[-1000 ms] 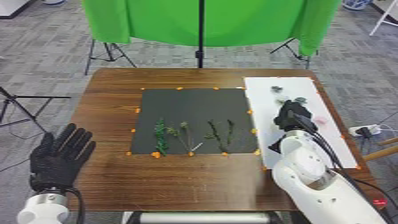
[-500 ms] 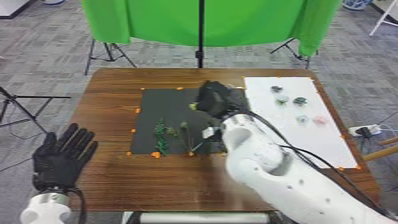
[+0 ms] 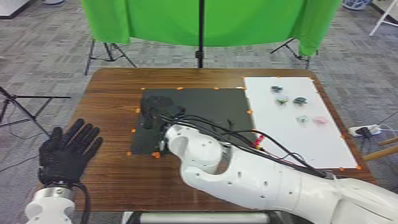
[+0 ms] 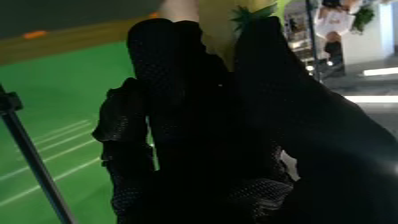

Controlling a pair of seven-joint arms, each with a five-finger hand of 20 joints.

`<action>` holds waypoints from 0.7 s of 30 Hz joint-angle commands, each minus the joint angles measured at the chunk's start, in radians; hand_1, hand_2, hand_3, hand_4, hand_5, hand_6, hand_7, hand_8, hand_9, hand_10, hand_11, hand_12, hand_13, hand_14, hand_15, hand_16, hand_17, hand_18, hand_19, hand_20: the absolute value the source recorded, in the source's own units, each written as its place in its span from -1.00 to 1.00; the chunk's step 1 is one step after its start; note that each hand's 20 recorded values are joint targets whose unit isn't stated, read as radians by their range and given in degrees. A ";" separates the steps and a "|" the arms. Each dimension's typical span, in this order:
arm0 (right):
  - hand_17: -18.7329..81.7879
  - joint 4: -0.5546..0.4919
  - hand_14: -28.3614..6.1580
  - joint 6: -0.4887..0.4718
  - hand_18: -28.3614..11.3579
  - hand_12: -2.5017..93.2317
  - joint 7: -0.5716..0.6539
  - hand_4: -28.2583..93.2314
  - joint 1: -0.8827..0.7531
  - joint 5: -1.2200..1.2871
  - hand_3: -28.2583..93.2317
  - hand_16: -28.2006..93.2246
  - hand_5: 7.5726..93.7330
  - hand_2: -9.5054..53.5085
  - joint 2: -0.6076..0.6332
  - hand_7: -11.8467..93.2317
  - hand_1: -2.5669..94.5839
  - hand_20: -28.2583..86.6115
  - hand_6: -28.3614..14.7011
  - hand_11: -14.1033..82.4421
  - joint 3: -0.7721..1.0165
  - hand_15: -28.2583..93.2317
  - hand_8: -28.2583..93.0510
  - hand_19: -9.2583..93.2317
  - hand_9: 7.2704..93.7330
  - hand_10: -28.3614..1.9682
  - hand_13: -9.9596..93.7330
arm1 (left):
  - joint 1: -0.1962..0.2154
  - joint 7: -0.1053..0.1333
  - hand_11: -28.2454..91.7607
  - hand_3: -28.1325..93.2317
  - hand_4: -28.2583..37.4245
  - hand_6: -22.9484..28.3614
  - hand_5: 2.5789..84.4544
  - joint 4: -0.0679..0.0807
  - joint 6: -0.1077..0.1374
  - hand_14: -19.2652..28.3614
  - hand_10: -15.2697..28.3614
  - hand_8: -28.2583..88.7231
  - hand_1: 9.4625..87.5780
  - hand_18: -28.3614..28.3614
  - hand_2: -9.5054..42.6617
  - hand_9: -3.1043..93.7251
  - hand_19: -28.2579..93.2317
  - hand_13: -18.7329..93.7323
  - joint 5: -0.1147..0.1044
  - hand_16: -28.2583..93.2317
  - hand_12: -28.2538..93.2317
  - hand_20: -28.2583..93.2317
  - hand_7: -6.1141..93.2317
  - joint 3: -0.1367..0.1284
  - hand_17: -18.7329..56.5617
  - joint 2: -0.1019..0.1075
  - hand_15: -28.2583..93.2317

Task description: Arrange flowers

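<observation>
Flowers (image 3: pixel 300 100) lie loose on white sheet (image 3: pixel 327 147), right of black mat (image 3: pixel 218 102). Head view: I have right hand (image 3: pixel 162 104) above mat's far left part, forearm slanting over mat's near side; wood runs between mat and table's (image 3: pixel 115 182) far edge. My left hand (image 3: pixel 67 156) overlaps table's left edge, palm flat, fingers straight and spread, well apart from right. Right wrist view: green leaves (image 4: pixel 251 16) touch or overlap right hand (image 4: pixel 200 140); can't tell whether it pinches them. Green cloth (image 4: pixel 44 110) beyond.
</observation>
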 commanded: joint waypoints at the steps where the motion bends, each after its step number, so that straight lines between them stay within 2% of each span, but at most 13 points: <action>1: 0.03 0.014 0.01 -0.019 -0.78 -0.45 0.020 -1.00 -0.025 -0.066 0.61 0.04 0.58 -1.00 -0.028 -0.31 0.29 0.20 0.16 -0.50 0.008 0.28 -0.47 0.87 0.58 -0.05 0.52 | 0.000 -0.016 -0.14 0.69 -1.00 0.28 0.09 0.002 0.013 0.45 0.44 -0.68 -0.54 0.50 -0.05 -0.12 -0.04 -0.15 0.000 -0.64 -0.33 -0.29 -0.51 0.000 -0.62 0.005 0.10; 4: 0.03 0.011 0.02 -0.030 -0.79 -0.46 0.031 -1.00 -0.030 -0.060 0.60 0.04 0.56 -1.00 -0.027 -0.33 0.29 0.19 0.17 -0.49 0.007 0.28 -0.49 0.87 0.56 -0.06 0.51 | -0.005 -0.020 -0.14 0.69 -1.00 0.28 0.09 0.004 0.019 0.45 0.44 -0.68 -0.54 0.50 -0.05 -0.12 -0.04 -0.15 0.004 -0.64 -0.33 -0.29 -0.51 0.002 -0.62 0.006 0.10; 5: 0.03 0.012 0.02 -0.030 -0.79 -0.48 0.036 -1.00 -0.033 -0.059 0.60 0.05 0.55 -1.00 -0.028 -0.33 0.29 0.19 0.17 -0.47 0.009 0.28 -0.49 0.87 0.54 -0.07 0.51 | -0.008 -0.023 -0.14 0.68 -1.00 0.28 0.09 0.004 0.026 0.45 0.44 -0.68 -0.54 0.50 -0.05 -0.12 -0.04 -0.15 0.005 -0.64 -0.34 -0.29 -0.51 0.004 -0.62 0.006 0.09; 6: 0.03 0.010 0.02 -0.029 -0.79 -0.50 0.045 -1.00 -0.038 -0.057 0.60 0.05 0.55 -1.00 -0.030 -0.33 0.29 0.19 0.16 -0.46 0.010 0.28 -0.50 0.87 0.52 -0.08 0.50 | -0.012 -0.030 -0.14 0.68 -1.00 0.28 0.09 0.001 0.047 0.45 0.44 -0.68 -0.54 0.50 -0.04 -0.11 -0.04 -0.14 0.006 -0.64 -0.33 -0.29 -0.51 0.007 -0.62 0.008 0.10; 7: 0.03 0.010 0.01 -0.032 -0.79 -0.51 0.050 -1.00 -0.042 -0.056 0.60 0.05 0.55 -1.00 -0.031 -0.33 0.29 0.19 0.16 -0.45 0.011 0.28 -0.50 0.87 0.52 -0.08 0.50 | -0.010 -0.030 -0.14 0.68 -1.00 0.28 0.09 0.000 0.050 0.45 0.44 -0.68 -0.53 0.50 -0.04 -0.11 -0.04 -0.14 0.007 -0.64 -0.33 -0.29 -0.50 0.007 -0.62 0.007 0.10; 9: 0.03 0.004 0.01 -0.030 -0.79 -0.51 0.054 -1.00 -0.046 -0.060 0.59 0.04 0.54 -1.00 -0.029 -0.33 0.29 0.19 0.16 -0.45 0.006 0.28 -0.50 0.87 0.51 -0.08 0.50 | -0.010 -0.029 -0.13 0.67 -1.00 0.27 0.09 0.000 0.041 0.46 0.44 -0.68 -0.53 0.50 -0.03 -0.11 -0.04 -0.14 -0.002 -0.64 -0.33 -0.29 -0.50 0.005 -0.62 0.006 0.10; 16: 0.03 -0.007 0.00 -0.059 -0.79 -0.53 0.064 -1.00 -0.075 -0.062 0.59 0.04 0.52 -1.00 -0.026 -0.36 0.28 0.18 0.14 -0.43 0.025 0.29 -0.51 0.87 0.49 -0.11 0.49 | -0.005 -0.027 -0.13 0.68 -1.00 0.28 0.09 0.002 0.034 0.46 0.44 -0.69 -0.54 0.50 -0.03 -0.11 -0.04 -0.14 -0.005 -0.65 -0.34 -0.29 -0.50 -0.001 -0.62 0.003 0.10; 21: 0.02 -0.057 -0.02 -0.058 -0.81 -0.58 0.068 -1.00 -0.124 -0.058 0.59 0.03 0.48 -1.00 0.003 -0.38 0.26 0.18 0.12 -0.39 0.109 0.29 -0.52 0.87 0.45 -0.15 0.48 | 0.005 -0.025 -0.13 0.68 -1.00 0.28 0.10 0.004 0.023 0.46 0.45 -0.69 -0.54 0.50 -0.03 -0.11 -0.03 -0.14 -0.007 -0.65 -0.34 -0.29 -0.50 -0.003 -0.62 -0.021 0.11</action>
